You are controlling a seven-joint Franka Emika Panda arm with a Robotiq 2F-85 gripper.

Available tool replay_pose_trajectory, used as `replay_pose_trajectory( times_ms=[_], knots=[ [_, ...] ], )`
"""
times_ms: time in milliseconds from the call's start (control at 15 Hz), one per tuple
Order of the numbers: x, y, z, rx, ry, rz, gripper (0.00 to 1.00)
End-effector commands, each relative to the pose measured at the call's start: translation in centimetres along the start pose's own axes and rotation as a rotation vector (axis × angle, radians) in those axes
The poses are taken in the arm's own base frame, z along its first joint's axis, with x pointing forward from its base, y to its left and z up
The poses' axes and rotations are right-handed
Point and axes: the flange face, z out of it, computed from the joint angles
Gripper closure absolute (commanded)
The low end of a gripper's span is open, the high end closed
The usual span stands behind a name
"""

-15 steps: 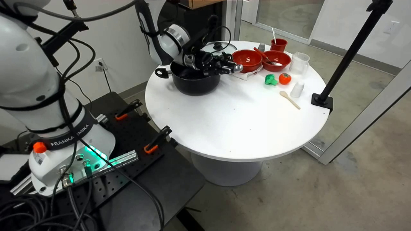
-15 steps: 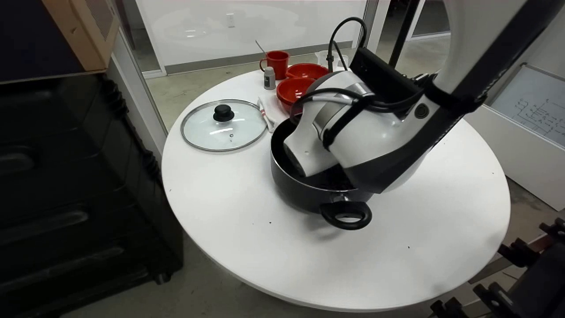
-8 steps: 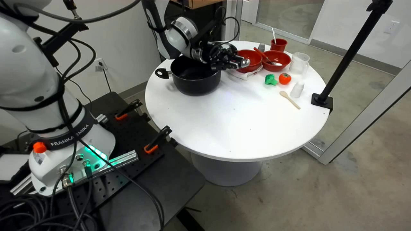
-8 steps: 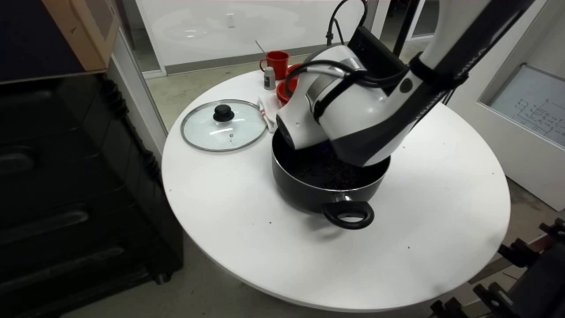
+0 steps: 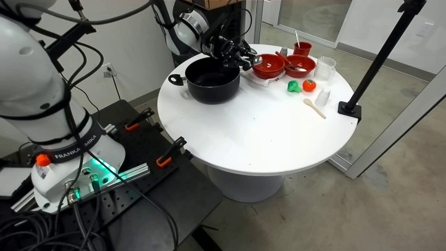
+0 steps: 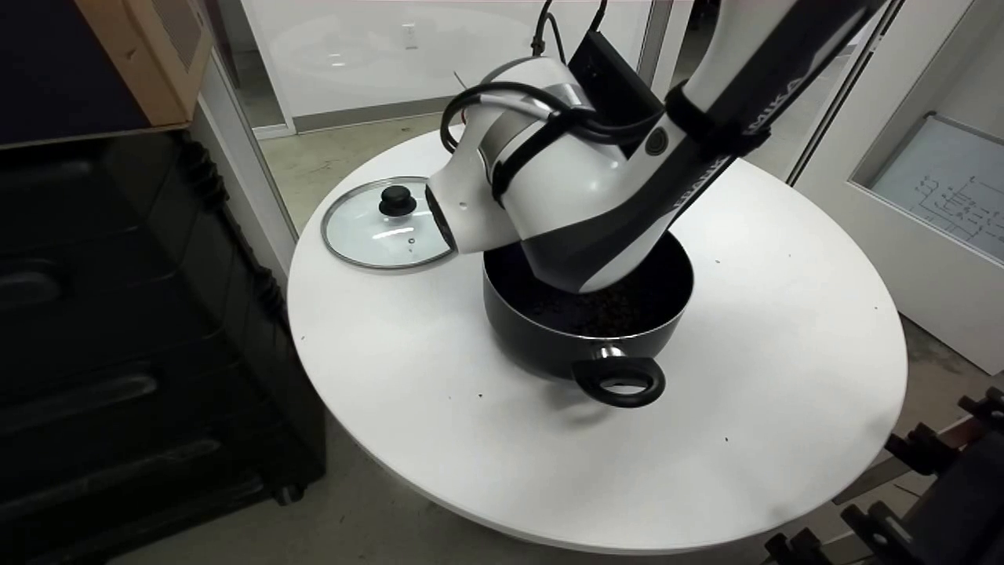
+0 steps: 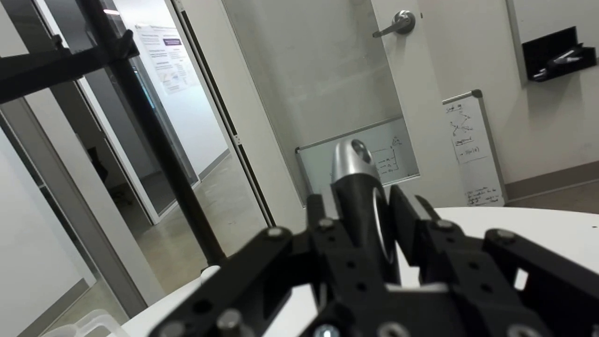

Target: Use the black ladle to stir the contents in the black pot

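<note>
both exterior views look down from different sides, sharing table [image 5: 264,136] and pot [image 5: 213,92]; the wrist view, close behind the gripper [image 7: 359,201], faces a door [image 7: 323,70] at twelve o'clock.

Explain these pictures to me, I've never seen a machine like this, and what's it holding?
This is one robot arm reaching over a round white table. Two views watch from outside; the third is shot from the arm's wrist, looking out past its claw. On the table sit a black pot with dark bits inside, a glass lid, red bowls, a tomato and a wooden spoon. The claw is closed on what is probably the black ladle, silver tip outward; I can't make out its bowl end.
</note>
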Motion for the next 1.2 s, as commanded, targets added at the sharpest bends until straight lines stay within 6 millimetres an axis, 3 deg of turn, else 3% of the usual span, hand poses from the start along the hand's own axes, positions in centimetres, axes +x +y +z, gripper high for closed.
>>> replay_pose_trajectory(
  times_ms=[0, 533, 933, 1133],
  knots=[
    [0.2, 0.1, -2.2, -0.003, 0.022, 0.023, 0.92],
    [-2.2, -1.2, -3.1, -0.222, -0.038, 0.327, 0.92],
    [-4.5, -2.6, -2.3, -0.349, -0.064, 0.597, 0.92],
    [-5.8, -2.7, -1.5, -0.351, -0.129, 0.605, 0.92]
  ],
)
